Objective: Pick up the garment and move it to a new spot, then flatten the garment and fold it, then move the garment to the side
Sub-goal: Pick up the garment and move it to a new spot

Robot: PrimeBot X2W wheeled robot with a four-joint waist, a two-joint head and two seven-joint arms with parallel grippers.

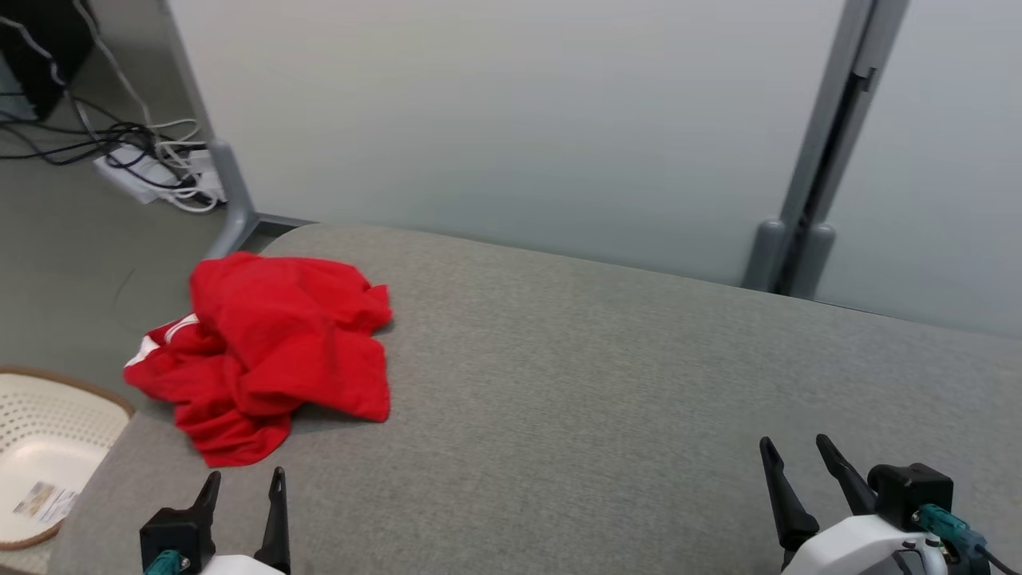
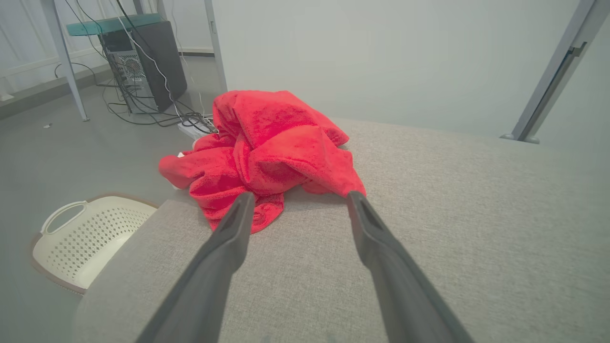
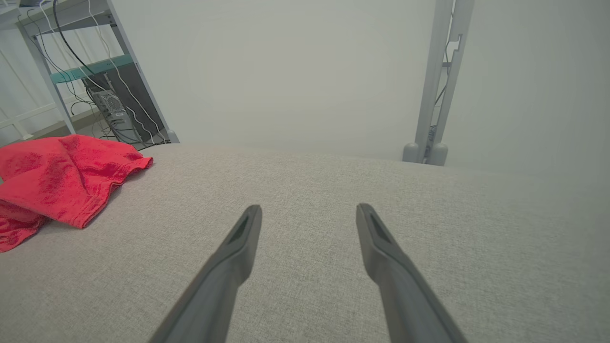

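Head view: garment [image 1: 271,343] lies just ahead of left jaws.

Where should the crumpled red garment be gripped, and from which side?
Probably the raised bunch of folds at the middle of the crumpled red cloth garment, approached from its near side by the left gripper, whose jaws stand open short of it; the edges are bunched and partly raised.

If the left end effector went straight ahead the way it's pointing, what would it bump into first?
Probably the crumpled red garment, lying just ahead of the open left end effector on the grey surface; depth is unclear.
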